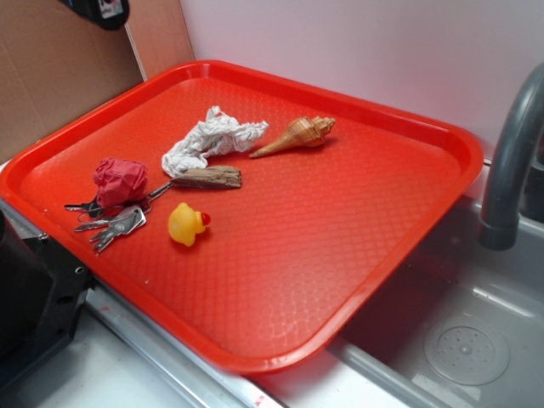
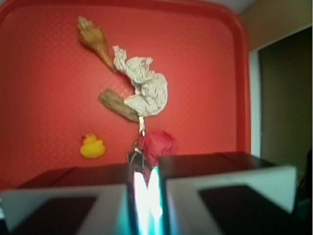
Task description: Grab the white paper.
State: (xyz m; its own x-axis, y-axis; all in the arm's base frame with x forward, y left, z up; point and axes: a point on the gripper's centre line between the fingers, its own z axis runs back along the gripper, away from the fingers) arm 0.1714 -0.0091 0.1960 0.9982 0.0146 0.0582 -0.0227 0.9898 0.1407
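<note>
A wide red plastic tray (image 1: 357,229) with a dimpled, textured floor lies tilted over the edge of a grey metal sink (image 1: 476,331), beside a dark grey curved tap (image 1: 510,161). A brown cardboard panel (image 1: 51,76) stands behind the tray's far left corner.

The white, wrinkly, elongated wad of tissue-like paper (image 1: 211,138) rests on the tray floor toward the back, left of centre in the exterior view. Its lower end touches or overlaps a short brown piece of rough wood (image 1: 208,178). Just beside its other end lies a tan spiral seashell (image 1: 297,134), whose pointed tip aims at the paper; whether the two touch cannot be told. In the wrist view the same paper (image 2: 144,88) curls between the shell (image 2: 95,41) and the wood (image 2: 117,105).

A smaller crumpled red wad (image 1: 119,180) sits near the tray's left rim, on or against a bunch of silver metal keys (image 1: 115,225). A small yellow rubber duck with a red beak (image 1: 187,223) stands near the keys, apart from the wood.

The pincer (image 2: 146,196) shows in the wrist view, blurred at the bottom edge: two pale blocks with dark faces stand with a thin bright gap between them, so it is set narrow with nothing in its grip. It is well apart from the white paper, with the red wad (image 2: 157,144) between them in that view.
</note>
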